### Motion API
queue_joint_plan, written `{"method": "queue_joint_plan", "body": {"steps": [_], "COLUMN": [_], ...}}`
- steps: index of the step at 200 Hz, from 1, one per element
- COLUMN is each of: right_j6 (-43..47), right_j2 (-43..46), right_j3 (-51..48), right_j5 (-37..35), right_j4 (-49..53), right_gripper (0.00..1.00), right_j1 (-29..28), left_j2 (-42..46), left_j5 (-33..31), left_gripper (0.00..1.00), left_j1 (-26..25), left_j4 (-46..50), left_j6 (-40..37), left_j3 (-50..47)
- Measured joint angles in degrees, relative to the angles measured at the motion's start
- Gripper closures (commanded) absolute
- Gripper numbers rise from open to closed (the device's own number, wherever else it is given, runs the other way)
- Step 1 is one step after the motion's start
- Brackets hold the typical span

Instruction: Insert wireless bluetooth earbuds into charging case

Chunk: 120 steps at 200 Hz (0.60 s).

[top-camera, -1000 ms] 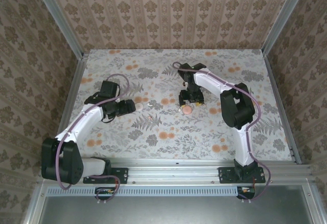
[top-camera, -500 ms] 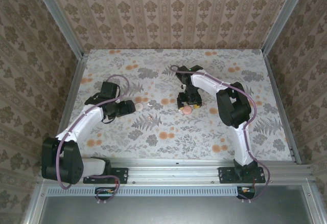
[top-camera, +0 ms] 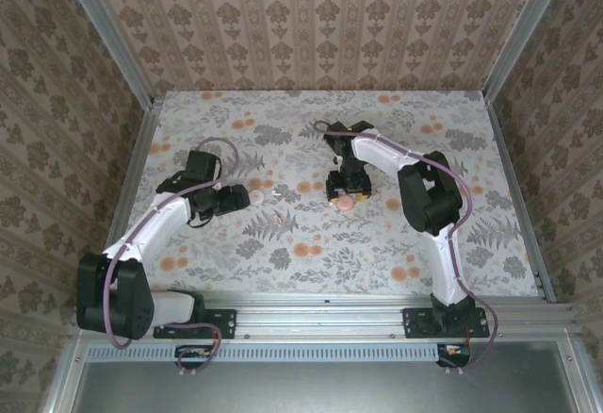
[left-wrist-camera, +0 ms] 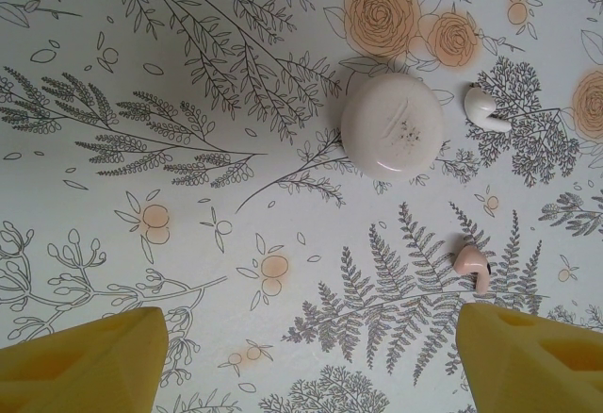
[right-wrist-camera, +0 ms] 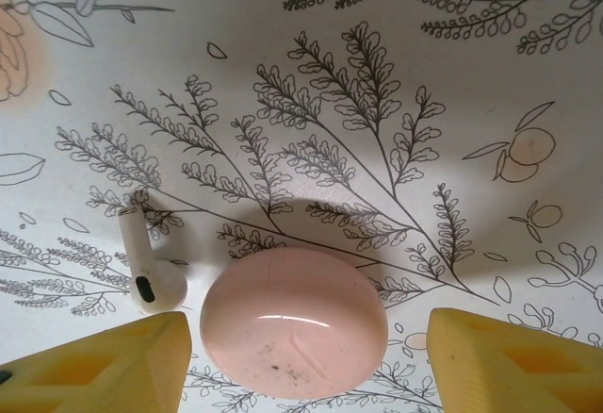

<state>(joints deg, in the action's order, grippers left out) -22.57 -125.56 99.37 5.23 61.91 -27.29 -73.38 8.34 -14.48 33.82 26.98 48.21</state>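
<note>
R arm (top-camera: pixel 419 182) shifted bit left: R gripper (right-wrist-camera: pixel 308 349) open, straddling pink case (right-wrist-camera: pixel 293 335), not gripping yet, earbud (right-wrist-camera: pixel 148 267) just beside it. L gripper (left-wrist-camera: pixel 311 338) open, unmoved, near pale case (left-wrist-camera: pixel 392 125), white bud (left-wrist-camera: pixel 485 109), pink bud (left-wrist-camera: pixel 469 264) – pick-up pending

I count two cases: one white case (left-wrist-camera: pixel 392 125) and one pink case (right-wrist-camera: pixel 293 322). Three earbuds: a white earbud (left-wrist-camera: pixel 485 108) and a pink earbud (left-wrist-camera: pixel 470 264) by the white case, a second white earbud (right-wrist-camera: pixel 146 262) by the pink one. Two pincers, left pincer (left-wrist-camera: pixel 311 356) and right pincer (right-wrist-camera: pixel 306 356).
</note>
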Motion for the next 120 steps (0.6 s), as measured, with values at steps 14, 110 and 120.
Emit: {"method": "queue_joint_plan", "body": {"steps": [14,110,120], "right_j6": [0.0,-0.17,-0.17], "right_j2": [-0.44,-0.96,-0.96], "right_j3": [0.0,-0.2,-0.24], "right_j5": [0.0,0.0,0.0], "right_j4": [0.0,-0.07,-0.04], "right_gripper": [0.32,0.36,0.35], "right_j1": [0.0,0.0,0.0], "left_j2": [-0.07,-0.09,-0.09], "left_j5": [0.0,0.02,0.02], "left_gripper": [0.19,0.19,0.19], "left_j1": [0.0,0.0,0.0], "left_j4": [-0.02,-0.09,-0.24], "left_j6": [0.0,0.0,0.02], "left_j3": [0.0,0.0,0.0]}}
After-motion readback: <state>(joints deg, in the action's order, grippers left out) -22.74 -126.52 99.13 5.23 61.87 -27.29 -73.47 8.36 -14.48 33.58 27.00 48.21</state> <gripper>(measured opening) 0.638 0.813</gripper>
